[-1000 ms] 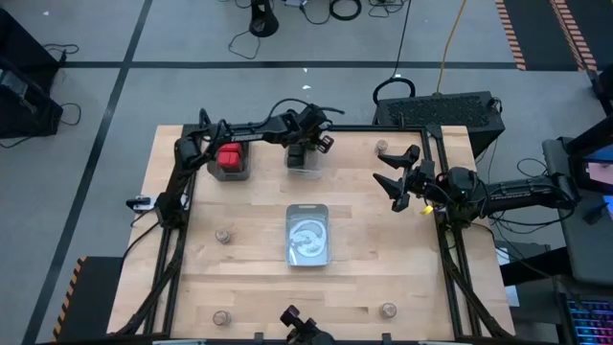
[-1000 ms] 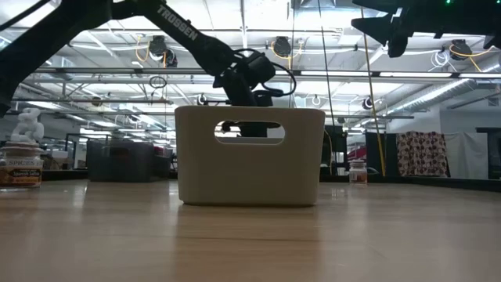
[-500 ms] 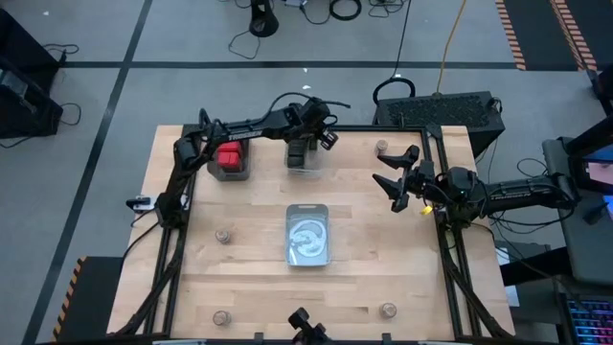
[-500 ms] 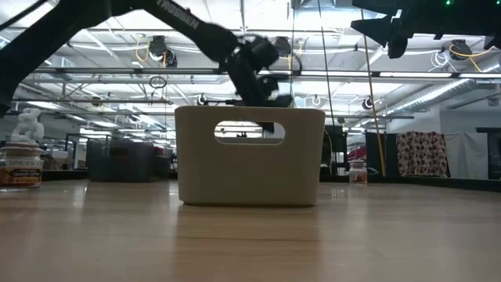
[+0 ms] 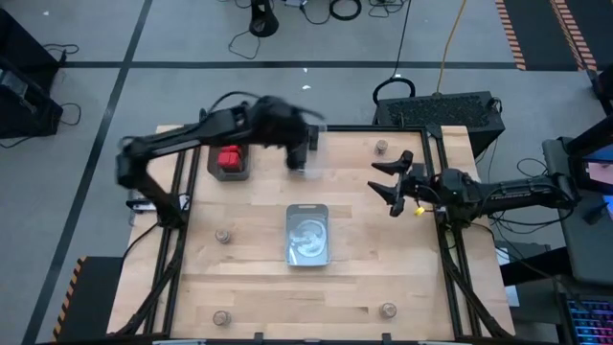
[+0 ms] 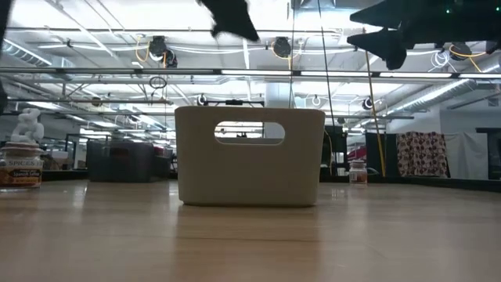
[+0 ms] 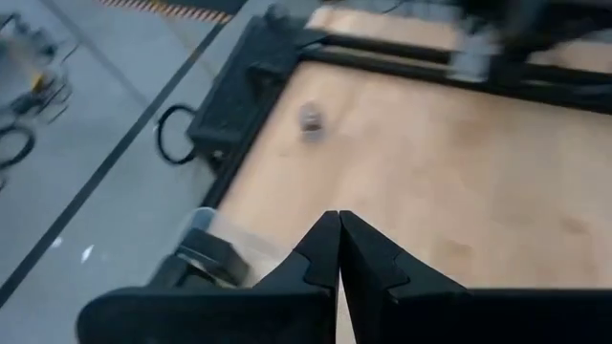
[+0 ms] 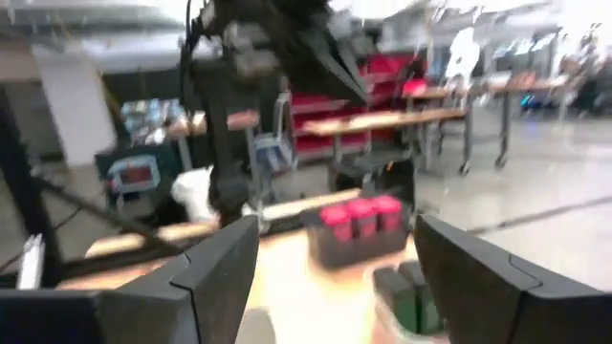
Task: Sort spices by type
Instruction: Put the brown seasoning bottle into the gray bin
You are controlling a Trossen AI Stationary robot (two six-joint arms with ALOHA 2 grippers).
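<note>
Left hand (image 7: 338, 250) closed; right hand (image 5: 391, 188) open

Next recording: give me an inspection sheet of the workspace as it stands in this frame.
Surface: wooden table, mostly bare.
Job's things: red containers grouped in a holder at the far left; round jars scattered, one far right, one mid-left, two near the front edge. Dark containers near the far middle are blurred by the arm.
Clutter: pale bin at centre.
Grippers: left gripper jaws shut, empty, raised over the far edge; right gripper jaws open, empty, over the right side.
Cables: loops on the floor beyond the table.
Surroundings: grey floor, workshop benches behind.
</note>
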